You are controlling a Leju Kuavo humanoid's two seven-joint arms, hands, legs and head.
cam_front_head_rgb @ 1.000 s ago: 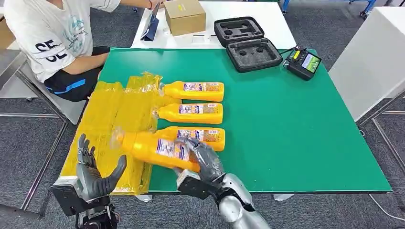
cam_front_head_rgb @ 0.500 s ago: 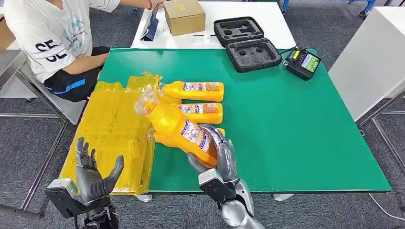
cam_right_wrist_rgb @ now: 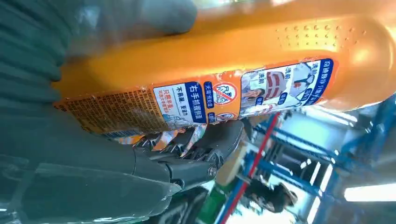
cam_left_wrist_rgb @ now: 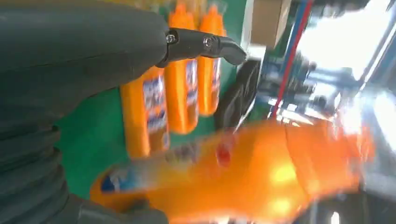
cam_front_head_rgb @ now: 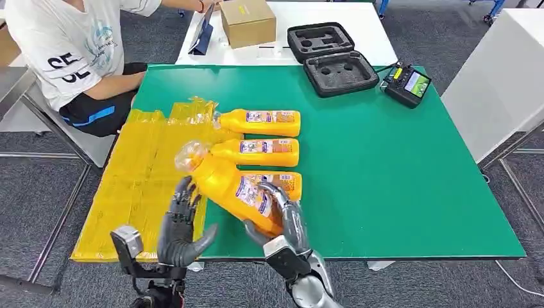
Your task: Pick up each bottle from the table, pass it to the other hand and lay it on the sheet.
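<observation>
My right hand point(cam_front_head_rgb: 282, 221) grips the base of an orange bottle point(cam_front_head_rgb: 232, 188) and holds it tilted above the table's near edge, its cap end pointing up and to the left. The same bottle point(cam_right_wrist_rgb: 243, 74) fills much of the right wrist view, label facing the camera. My left hand point(cam_front_head_rgb: 183, 224) is open just left of the bottle, fingers spread, close to its body but not around it. In the left wrist view the held bottle point(cam_left_wrist_rgb: 252, 172) is a blur near the fingers point(cam_left_wrist_rgb: 205, 44). Three more orange bottles point(cam_front_head_rgb: 263, 122) lie side by side on the green table by the yellow sheet point(cam_front_head_rgb: 144, 167).
A person in a white shirt point(cam_front_head_rgb: 64, 45) sits at the far left corner. A black foam case point(cam_front_head_rgb: 330, 58), a controller point(cam_front_head_rgb: 407, 83) and a cardboard box point(cam_front_head_rgb: 248, 20) are at the back. The green table point(cam_front_head_rgb: 398, 173) has bare room on the right.
My left hand has moved right toward the bottle. The right hand raised the bottle from flat to tilted, then drew it slightly down and nearer.
</observation>
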